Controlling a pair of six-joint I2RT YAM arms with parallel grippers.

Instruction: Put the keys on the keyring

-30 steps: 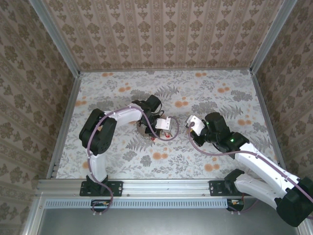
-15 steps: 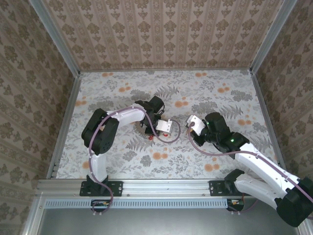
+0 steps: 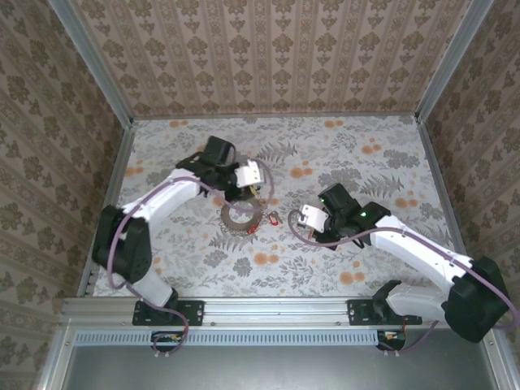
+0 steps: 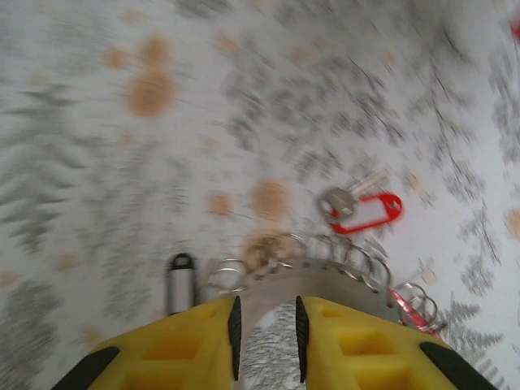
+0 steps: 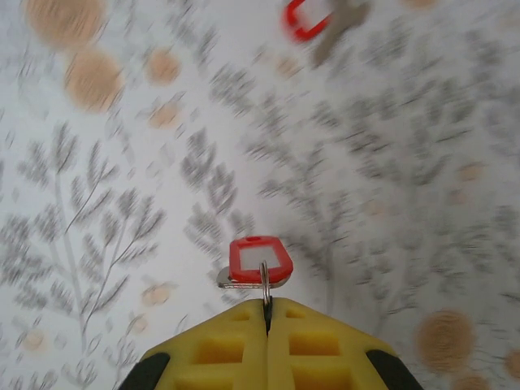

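The keyring lies flat on the floral table, a wide grey ring with a coiled rim. My left gripper hovers at its far edge, jaws a little apart, with only table showing between the pads. One of the keys, with a red tag, lies just past the ring. Another red tag sits at the ring's rim. My right gripper is shut on the small wire loop of a red-tagged key, held above the table right of the keyring.
A small black key tag with a pale label lies beside the keyring. The red-tagged key just past the ring lies ahead of my right gripper. Patterned walls enclose the table on three sides.
My left arm swung left and its gripper moved from the keyring's right side to its far edge, uncovering the ring. My right gripper moved lower, still shut on its key.
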